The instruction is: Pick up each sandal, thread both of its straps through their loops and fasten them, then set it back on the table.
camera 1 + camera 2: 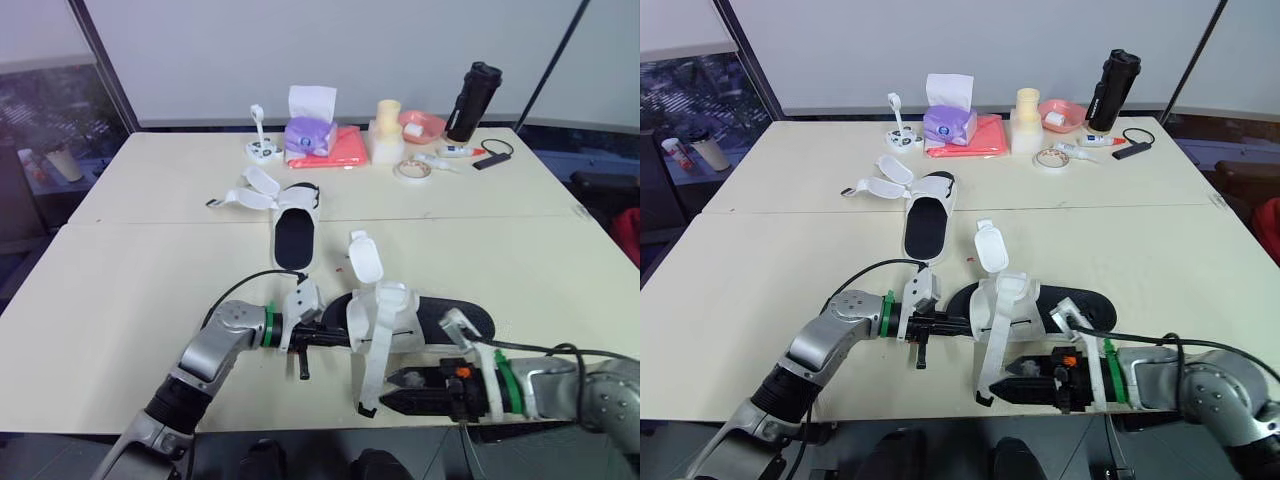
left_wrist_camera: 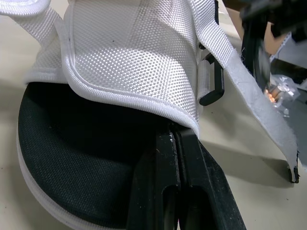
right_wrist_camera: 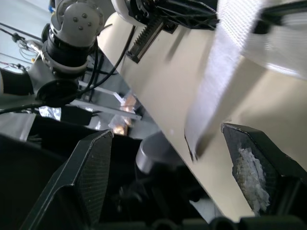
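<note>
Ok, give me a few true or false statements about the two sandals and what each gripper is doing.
1. The left gripper is shut on the near sandal. True.
2. The right gripper is clamped on the loose strap. False: its fingers are apart, with the strap end hanging between them.
3. The far sandal lies on the table with its straps unfastened. True.
4. The black bottle stands at the table's near edge. False: it stands on the far side, beside the pink bowl.
</note>
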Motion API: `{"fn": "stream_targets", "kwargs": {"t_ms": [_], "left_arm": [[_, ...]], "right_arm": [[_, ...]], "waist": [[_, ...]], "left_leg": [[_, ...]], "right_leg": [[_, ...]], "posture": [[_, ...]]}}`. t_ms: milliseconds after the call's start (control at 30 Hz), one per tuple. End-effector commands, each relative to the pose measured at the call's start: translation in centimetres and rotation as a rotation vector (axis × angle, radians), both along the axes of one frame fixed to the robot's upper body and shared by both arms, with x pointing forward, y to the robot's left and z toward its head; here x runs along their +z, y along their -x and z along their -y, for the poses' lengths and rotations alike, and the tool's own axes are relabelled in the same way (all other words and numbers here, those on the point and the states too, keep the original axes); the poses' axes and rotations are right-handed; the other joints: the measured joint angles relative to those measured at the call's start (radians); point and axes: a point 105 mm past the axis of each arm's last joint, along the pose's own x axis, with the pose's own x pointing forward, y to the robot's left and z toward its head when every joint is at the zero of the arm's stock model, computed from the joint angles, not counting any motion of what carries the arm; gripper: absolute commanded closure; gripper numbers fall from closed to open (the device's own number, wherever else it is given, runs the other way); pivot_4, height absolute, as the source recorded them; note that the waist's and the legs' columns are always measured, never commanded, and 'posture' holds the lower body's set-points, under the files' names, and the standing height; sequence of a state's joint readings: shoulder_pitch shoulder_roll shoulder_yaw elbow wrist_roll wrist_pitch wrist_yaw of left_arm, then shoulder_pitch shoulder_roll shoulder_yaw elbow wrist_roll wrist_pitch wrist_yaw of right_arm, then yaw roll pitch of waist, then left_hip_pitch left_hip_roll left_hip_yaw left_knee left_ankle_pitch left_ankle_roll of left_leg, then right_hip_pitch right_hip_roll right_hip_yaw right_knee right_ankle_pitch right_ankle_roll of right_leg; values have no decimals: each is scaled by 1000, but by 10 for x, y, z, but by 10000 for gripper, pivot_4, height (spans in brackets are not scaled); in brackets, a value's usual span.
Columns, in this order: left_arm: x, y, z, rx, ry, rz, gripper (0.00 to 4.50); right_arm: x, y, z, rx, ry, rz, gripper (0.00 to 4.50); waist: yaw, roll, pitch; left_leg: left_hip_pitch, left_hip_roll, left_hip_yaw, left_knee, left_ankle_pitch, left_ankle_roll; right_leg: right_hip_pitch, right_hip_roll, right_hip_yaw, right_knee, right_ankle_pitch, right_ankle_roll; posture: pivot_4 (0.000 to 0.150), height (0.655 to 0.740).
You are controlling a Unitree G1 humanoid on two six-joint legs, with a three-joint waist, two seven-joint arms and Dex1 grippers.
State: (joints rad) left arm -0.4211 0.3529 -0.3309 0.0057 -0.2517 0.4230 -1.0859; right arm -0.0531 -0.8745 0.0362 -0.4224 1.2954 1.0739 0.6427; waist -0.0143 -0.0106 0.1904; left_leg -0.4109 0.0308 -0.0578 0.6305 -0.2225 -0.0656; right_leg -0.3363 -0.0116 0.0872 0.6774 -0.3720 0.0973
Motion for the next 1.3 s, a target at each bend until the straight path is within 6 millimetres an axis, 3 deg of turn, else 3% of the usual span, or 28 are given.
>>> {"fn": "stream_targets", "kwargs": {"t_ms": [33,67,267,433,533,633,733,967,1300], "left_arm": [[0,0,1,1,1,8,45000],[0,-1,1,5,0,11,45000],[1,-4,-3,19,-4,18,45000],[0,-5,-4,31,-6,24,45000],[0,-6,-5,41,-6,26,45000],[-1,-6,-7,50,-5,21,45000],[-2,-6,-5,49,-2,19,45000],[-2,-8,-1,35,-9,29,45000],[-4,-8,-3,64,-6,28,45000]], "right_arm": [[1,-6,-7,-10,-16,14,11098],[1,-7,-9,-11,-24,14,13291],[3,-10,-8,-19,-42,10,44750],[17,-16,-5,-25,-64,62,44750],[50,-17,3,28,-134,165,44750],[83,-39,21,-23,-172,266,44750],[96,-48,27,-8,-165,295,44750],[91,-73,36,-1,-77,259,44750],[78,-87,63,16,25,159,44750]], "waist": [[0,0,0],[1,0,0],[0,0,0],[0,0,0],[0,0,0],[-2,0,0],[-1,0,0],[0,0,0],[0,1,0]], "left_leg": [[0,0,0,0,0,0],[0,0,0,0,0,0],[0,0,0,0,0,0],[0,0,0,0,0,0],[0,0,0,0,0,0],[0,0,0,0,0,0],[0,0,1,0,0,0],[0,0,1,-1,0,0],[0,0,1,-1,0,0]], "right_leg": [[0,0,0,0,0,0],[0,0,0,0,0,0],[0,0,0,0,0,0],[0,0,0,0,0,0],[0,0,0,0,0,0],[0,0,0,0,0,0],[0,0,0,0,0,0],[-1,-1,-1,-1,0,0],[-1,-1,-1,-1,0,0]], "posture": [[1500,7400],[1500,7400],[1500,7400],[1500,7400],[1500,7400],[1500,7400],[1500,7400],[1500,7400],[1500,7400]]}}
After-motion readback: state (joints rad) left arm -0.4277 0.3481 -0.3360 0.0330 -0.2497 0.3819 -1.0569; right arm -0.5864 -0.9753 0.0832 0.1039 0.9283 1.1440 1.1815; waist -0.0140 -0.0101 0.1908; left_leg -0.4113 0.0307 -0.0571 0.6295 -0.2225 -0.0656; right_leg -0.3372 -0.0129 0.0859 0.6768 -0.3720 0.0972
